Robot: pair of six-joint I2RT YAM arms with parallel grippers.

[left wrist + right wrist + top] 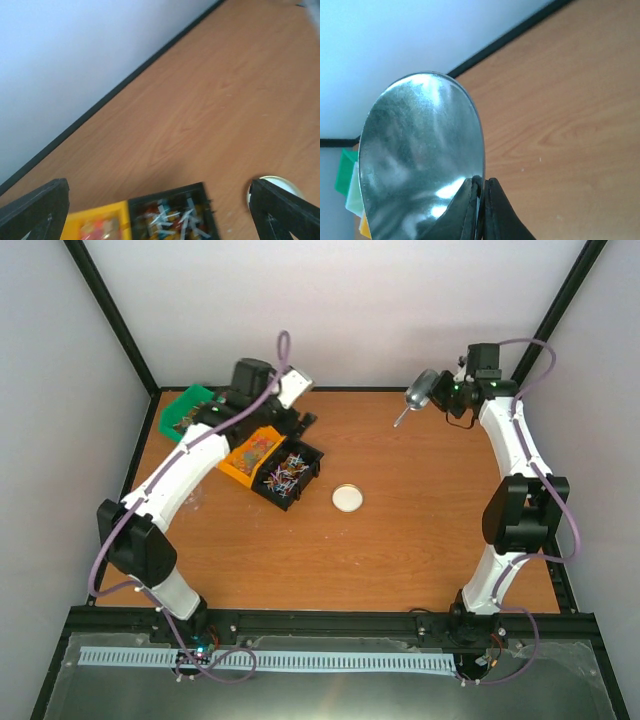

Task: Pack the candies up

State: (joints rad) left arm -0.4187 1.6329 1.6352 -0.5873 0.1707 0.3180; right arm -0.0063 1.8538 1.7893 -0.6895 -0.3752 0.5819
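Observation:
The candies lie in bins at the back left: multicoloured stick-like ones in a black bin (288, 476), orange-mixed ones in a yellow bin (250, 455). Both bins show blurred in the left wrist view, black (172, 220) and yellow (97, 227). My left gripper (300, 423) hangs above the bins, open and empty, its fingers (35, 210) wide apart. My right gripper (447, 397) is raised at the back right, shut on the rim of the metal scoop (420, 390). The scoop's shiny bowl (420, 160) fills the left part of the right wrist view, clamped by the gripper (481, 182).
A green bin (185, 410) stands in the back left corner, and its edge shows in the right wrist view (342, 175). A small round white dish (347, 498) lies mid-table, right of the black bin, also in the left wrist view (280, 185). Walls enclose the table on three sides.

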